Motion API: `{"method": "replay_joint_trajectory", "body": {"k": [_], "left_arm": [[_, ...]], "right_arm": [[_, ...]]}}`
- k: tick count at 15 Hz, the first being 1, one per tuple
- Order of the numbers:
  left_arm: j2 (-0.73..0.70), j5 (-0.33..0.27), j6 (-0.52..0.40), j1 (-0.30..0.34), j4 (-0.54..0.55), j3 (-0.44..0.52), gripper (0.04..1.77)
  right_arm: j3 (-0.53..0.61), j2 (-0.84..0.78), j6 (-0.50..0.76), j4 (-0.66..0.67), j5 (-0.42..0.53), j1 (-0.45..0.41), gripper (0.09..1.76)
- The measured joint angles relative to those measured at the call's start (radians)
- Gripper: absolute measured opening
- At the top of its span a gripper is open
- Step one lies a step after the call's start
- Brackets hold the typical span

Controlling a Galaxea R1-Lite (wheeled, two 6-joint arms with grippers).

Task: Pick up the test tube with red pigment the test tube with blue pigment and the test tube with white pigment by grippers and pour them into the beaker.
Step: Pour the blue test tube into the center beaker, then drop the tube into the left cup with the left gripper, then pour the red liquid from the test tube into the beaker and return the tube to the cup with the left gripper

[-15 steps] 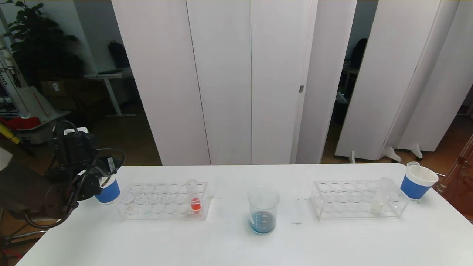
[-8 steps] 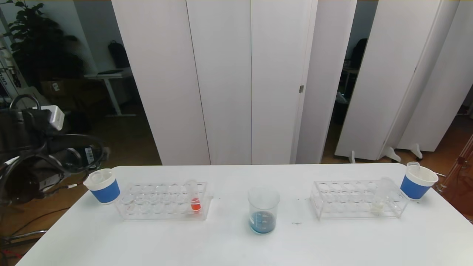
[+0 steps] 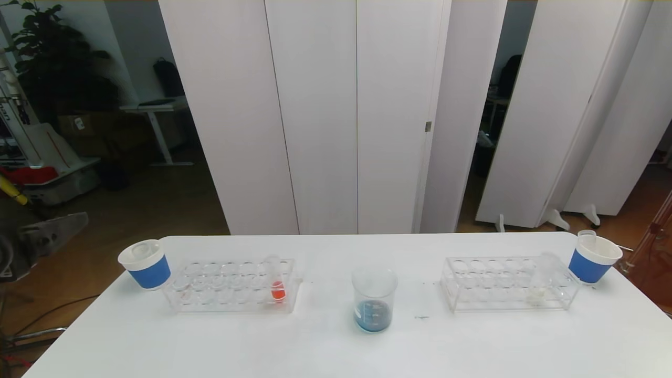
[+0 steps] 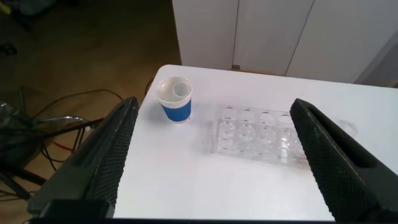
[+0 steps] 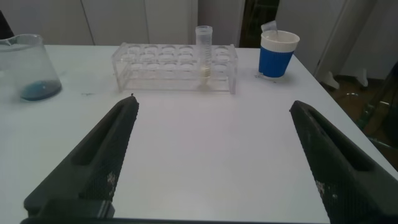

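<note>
The beaker stands mid-table with blue liquid at its bottom. The test tube with red pigment stands in the left clear rack. The test tube with white pigment leans in the right clear rack and also shows in the right wrist view. I cannot single out the test tube with blue pigment; a clear tube stands in the left blue cup. My left gripper hangs open and empty, high off the table's left end. My right gripper is open and empty over the near right table.
Blue-sleeved paper cups stand at the table's far corners, left cup and right cup; the right one holds a clear tube. My left arm shows as a blur beyond the table's left edge. White partition panels stand behind.
My left arm has pulled away from over the left blue cup, up and to the left off the table. The cup now stands uncovered. Nothing on the table has moved.
</note>
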Motion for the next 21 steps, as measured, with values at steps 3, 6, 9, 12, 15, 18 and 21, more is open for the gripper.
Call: {"method": "replay_joint_trajectory", "body": {"k": [3, 6, 9, 12, 15, 18, 21], "left_arm": [[-0.190, -0.020, 0.013, -0.032, 0.147, 0.011, 1.74], [-0.372, -0.023, 0.036, -0.070, 0.284, 0.029, 1.74], [-0.564, -0.024, 0.071, -0.105, 0.456, 0.049, 1.74], [-0.714, -0.031, 0.074, -0.110, 0.508, 0.115, 1.74], [-0.832, -0.090, 0.072, -0.080, 0.510, 0.226, 1.74], [-0.937, -0.156, 0.072, -0.070, 0.510, 0.360, 1.74], [-1.013, -0.186, 0.073, -0.068, 0.428, 0.511, 1.74]], "right_arm": [[0.000, 0.000, 0.000, 0.000, 0.000, 0.000, 1.75], [0.000, 0.000, 0.000, 0.000, 0.000, 0.000, 1.75], [0.000, 0.000, 0.000, 0.000, 0.000, 0.000, 1.75], [0.000, 0.000, 0.000, 0.000, 0.001, 0.000, 1.75], [0.000, 0.000, 0.000, 0.000, 0.000, 0.000, 1.75], [0.000, 0.000, 0.000, 0.000, 0.001, 0.000, 1.75], [0.000, 0.000, 0.000, 0.000, 0.001, 0.000, 1.75]]}}
